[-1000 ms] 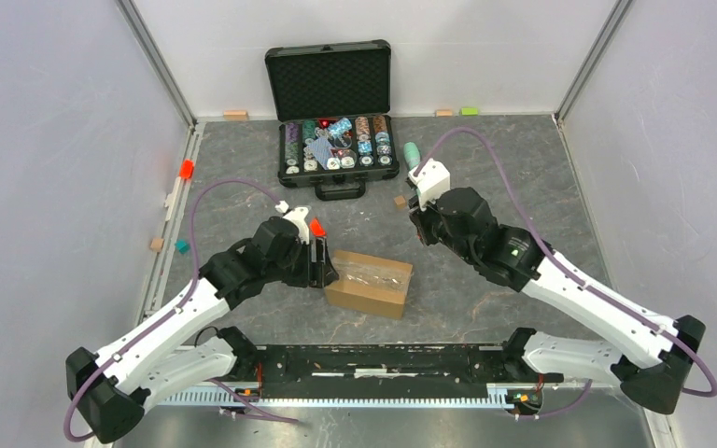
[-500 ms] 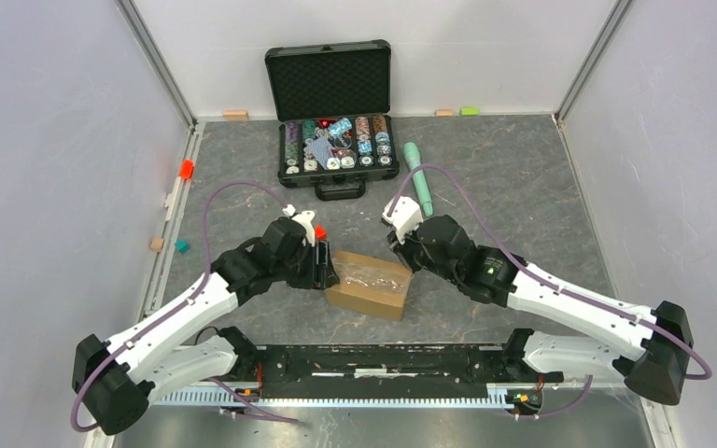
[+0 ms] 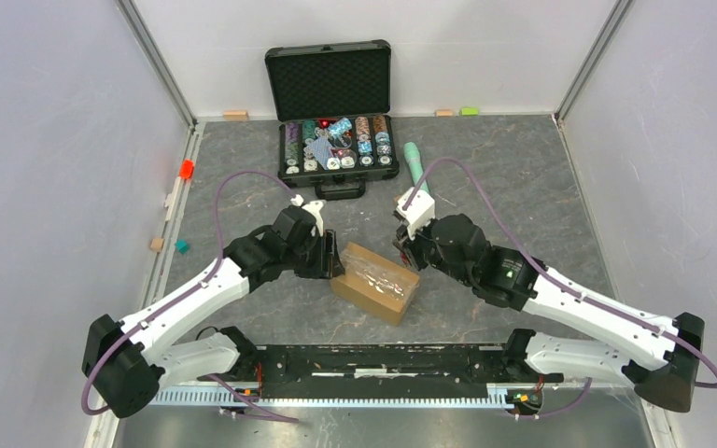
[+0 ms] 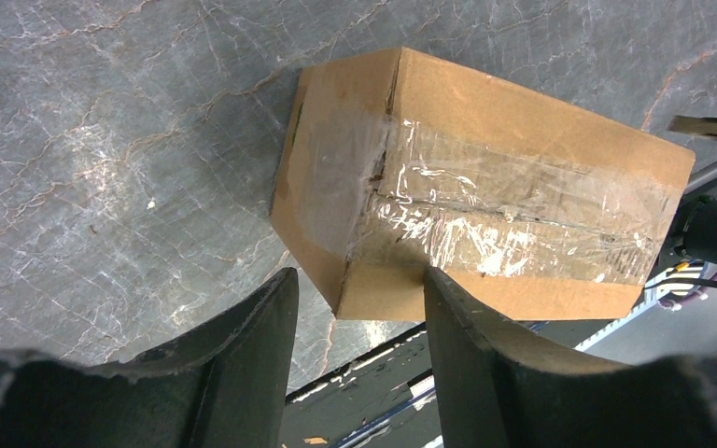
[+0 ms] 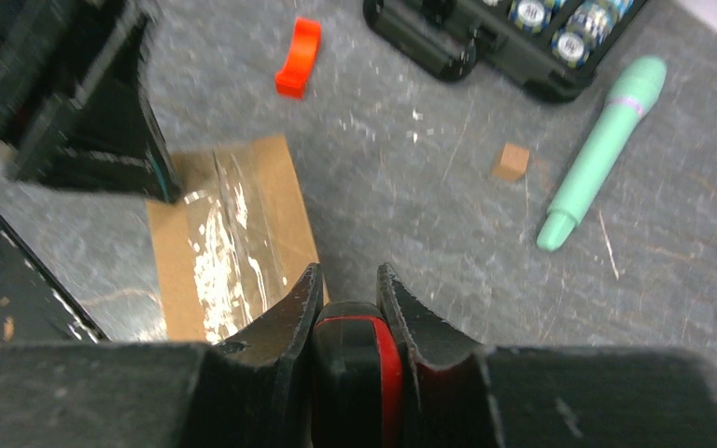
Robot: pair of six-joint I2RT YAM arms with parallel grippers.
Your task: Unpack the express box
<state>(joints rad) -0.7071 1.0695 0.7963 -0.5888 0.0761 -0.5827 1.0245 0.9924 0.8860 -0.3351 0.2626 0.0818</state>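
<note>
The express box [image 3: 373,280] is a small brown carton with glossy clear tape on top, lying skewed on the grey table between my two arms. My left gripper [image 3: 336,264] is at its left end. In the left wrist view the fingers [image 4: 357,280] straddle the near corner of the express box [image 4: 485,187]: the right finger touches a side face, the left finger stands clear, jaws open. My right gripper [image 3: 409,254] hovers by the box's far right end, shut on a black-and-red tool [image 5: 355,364], with the express box [image 5: 233,224] just ahead to the left.
An open black case of poker chips [image 3: 336,191] stands at the back. A mint-green stick [image 5: 602,149] and a small brown cube [image 5: 511,161] lie right of it. An orange-red clip [image 5: 299,56] lies near the case. A black rail [image 3: 373,359] runs along the near edge.
The left jaws have narrowed around the box's corner and the box has turned askew. The right arm came forward from near the green stick to the box's right end.
</note>
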